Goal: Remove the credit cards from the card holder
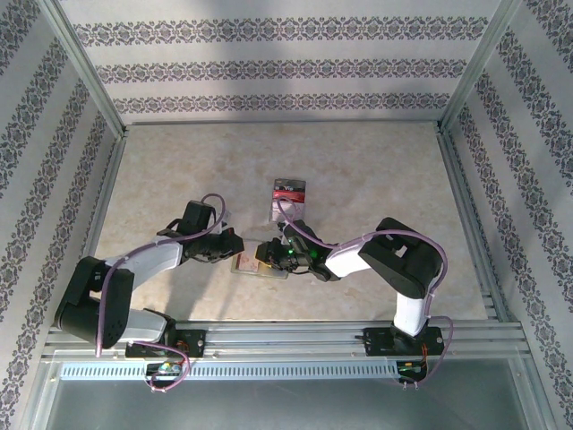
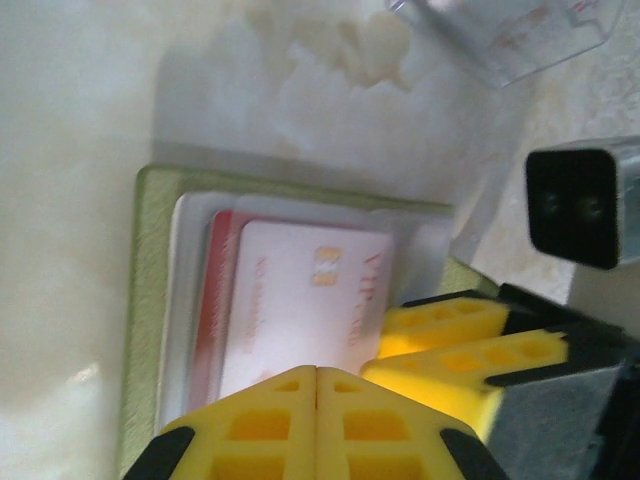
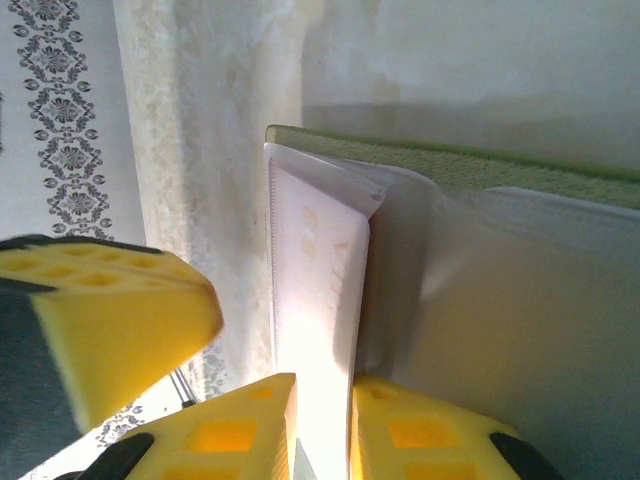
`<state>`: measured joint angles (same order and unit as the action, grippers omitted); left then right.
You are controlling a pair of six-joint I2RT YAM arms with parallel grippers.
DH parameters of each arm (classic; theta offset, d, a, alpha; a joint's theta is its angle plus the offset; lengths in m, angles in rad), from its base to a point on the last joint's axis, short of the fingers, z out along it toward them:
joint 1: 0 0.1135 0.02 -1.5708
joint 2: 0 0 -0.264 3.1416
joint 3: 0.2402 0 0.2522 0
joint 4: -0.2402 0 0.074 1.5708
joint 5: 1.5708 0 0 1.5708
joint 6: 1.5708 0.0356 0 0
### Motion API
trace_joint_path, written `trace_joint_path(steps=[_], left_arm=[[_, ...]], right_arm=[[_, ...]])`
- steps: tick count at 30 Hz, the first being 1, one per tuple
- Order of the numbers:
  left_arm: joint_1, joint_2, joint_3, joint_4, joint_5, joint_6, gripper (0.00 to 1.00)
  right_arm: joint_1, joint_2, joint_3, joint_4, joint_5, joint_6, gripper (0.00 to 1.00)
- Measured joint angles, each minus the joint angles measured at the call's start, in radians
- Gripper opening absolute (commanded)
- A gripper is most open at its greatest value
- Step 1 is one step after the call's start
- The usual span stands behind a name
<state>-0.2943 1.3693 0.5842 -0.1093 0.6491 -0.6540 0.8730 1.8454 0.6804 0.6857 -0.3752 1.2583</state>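
Early extraction stage: the clenched left gripper hovers over the open card holder on the bench. The right gripper has a pale credit card between its fingertips. That card and a red card remain pocketed; none is out.

Closed left pincer hovers over card holder.

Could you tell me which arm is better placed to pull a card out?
Right: the right gripper has its jaws around the pale plastic card; the shut left gripper hovers over the olive-green bifold wallet.
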Motion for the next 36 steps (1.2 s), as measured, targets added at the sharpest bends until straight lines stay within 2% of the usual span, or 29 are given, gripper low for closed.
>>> trace_joint_path(steps=[9,24,36], left_arm=[[0.002,0.089,0.027,-0.034,-0.024,0.031,0.01],[0.002,0.111,0.034,-0.079,-0.071,0.084,0.0],[0.002,0.111,0.037,-0.086,-0.08,0.091,0.0]], right_arm=[[0.0,0.004,0.0,0.0,0.0,0.0,0.2],[0.0,0.004,-0.004,0.0,0.0,0.0,0.16],[0.0,0.004,-0.007,-0.001,0.0,-0.001,0.02]])
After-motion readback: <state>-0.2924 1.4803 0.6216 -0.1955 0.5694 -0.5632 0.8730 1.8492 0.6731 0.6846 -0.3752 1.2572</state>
